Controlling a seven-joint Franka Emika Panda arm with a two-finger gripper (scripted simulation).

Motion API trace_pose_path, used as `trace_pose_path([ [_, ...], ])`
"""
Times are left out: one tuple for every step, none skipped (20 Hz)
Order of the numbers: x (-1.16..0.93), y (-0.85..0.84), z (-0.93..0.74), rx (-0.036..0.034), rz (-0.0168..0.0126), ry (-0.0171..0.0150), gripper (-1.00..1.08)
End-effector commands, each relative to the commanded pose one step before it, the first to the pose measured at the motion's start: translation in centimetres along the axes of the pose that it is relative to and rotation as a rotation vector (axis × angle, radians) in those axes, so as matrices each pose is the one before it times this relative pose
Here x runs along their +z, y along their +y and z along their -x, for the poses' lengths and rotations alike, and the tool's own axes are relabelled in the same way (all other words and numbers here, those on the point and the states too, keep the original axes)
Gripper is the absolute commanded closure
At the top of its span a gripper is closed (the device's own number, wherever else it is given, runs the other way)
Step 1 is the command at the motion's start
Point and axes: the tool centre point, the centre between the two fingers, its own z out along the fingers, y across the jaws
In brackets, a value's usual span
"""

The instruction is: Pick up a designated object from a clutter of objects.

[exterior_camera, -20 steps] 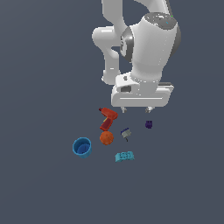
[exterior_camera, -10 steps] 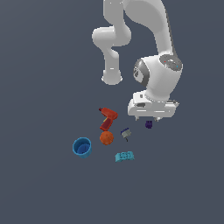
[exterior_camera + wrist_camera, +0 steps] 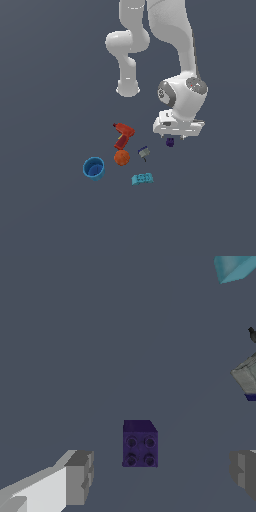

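The designated object is a tiny dark purple cube with four studs (image 3: 140,444). In the exterior view the purple cube (image 3: 170,142) lies on the grey floor just under my hand. My gripper (image 3: 160,473) is open and empty; one fingertip (image 3: 80,476) stands on each side of the cube, which lies between them with a gap on both sides. In the exterior view my gripper (image 3: 176,136) sits low, right above the cube. The rest of the clutter lies toward the exterior view's left.
A red drill-like tool (image 3: 123,135), an orange ball (image 3: 121,157), a blue cup (image 3: 93,168), a teal flat block (image 3: 142,178) and a small grey-and-blue piece (image 3: 144,152) lie nearby. The grey-and-blue piece (image 3: 247,377) and teal block (image 3: 235,267) edge into the wrist view.
My arm has swung toward the exterior view's right and come down, so the hand now sits low over the purple cube. The items have not moved.
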Motion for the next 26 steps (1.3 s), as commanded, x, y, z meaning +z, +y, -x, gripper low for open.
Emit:
trace_pose_path([
  [0.818,-0.506,0.671,0.00818,-0.00260,-0.00290,-0.92],
  [0.216,-0.131,0.189,0.00174,-0.00058,-0.00109,-0.92],
  [0.168,-0.099,0.148,0.00138,-0.00046,-0.00087,-0.92],
  [0.120,-0.071,0.106,0.00097,-0.00033,-0.00062,-0.92],
  [0.068,-0.051,0.070,0.00040,-0.00013,-0.00025,-0.92],
  [0.028,-0.005,0.015,0.00040,-0.00013,-0.00025,-0.92],
  [-0.105,0.061,-0.072,-0.00228,0.00083,-0.00028,-0.92],
  [0.030,0.000,0.002,0.00000,0.00000,0.00000,-0.92],
  [0.091,-0.001,0.005,0.00000,0.00000,0.00000,-0.92],
  [0.151,-0.001,0.009,0.00000,0.00000,0.00000,-0.92],
  [0.210,-0.002,0.012,0.00000,0.00000,0.00000,-0.92],
  [0.269,-0.002,0.016,0.00000,0.00000,0.00000,-0.92],
  [0.327,-0.003,0.019,0.00000,0.00000,0.00000,-0.92],
  [0.377,0.017,0.010,0.00044,-0.00021,0.00002,-0.92],
  [0.440,-0.006,0.024,0.00000,0.00000,0.00000,-0.92],
  [0.493,-0.008,0.025,0.00000,0.00000,0.00000,-0.92],
  [0.524,0.010,0.012,0.00043,-0.00023,0.00001,-0.92],
  [0.481,-0.012,0.018,0.00000,0.00000,0.00000,-0.92],
  [0.420,-0.013,0.011,0.00000,0.00000,0.00000,-0.92],
  [0.352,0.008,-0.007,0.00047,-0.00011,0.00009,-0.92],
  [0.301,-0.013,0.001,0.00000,0.00000,0.00000,-0.92],
  [0.244,-0.013,-0.002,0.00000,0.00000,0.00000,-0.92],
  [0.181,0.010,-0.016,0.00046,0.00000,0.00016,-0.92],
  [0.133,-0.008,-0.004,0.00000,0.00000,0.00000,-0.92],
  [0.080,-0.005,-0.003,0.00000,0.00000,0.00000,-0.92],
  [0.026,-0.002,-0.001,0.00000,0.00000,0.00000,-0.92],
])
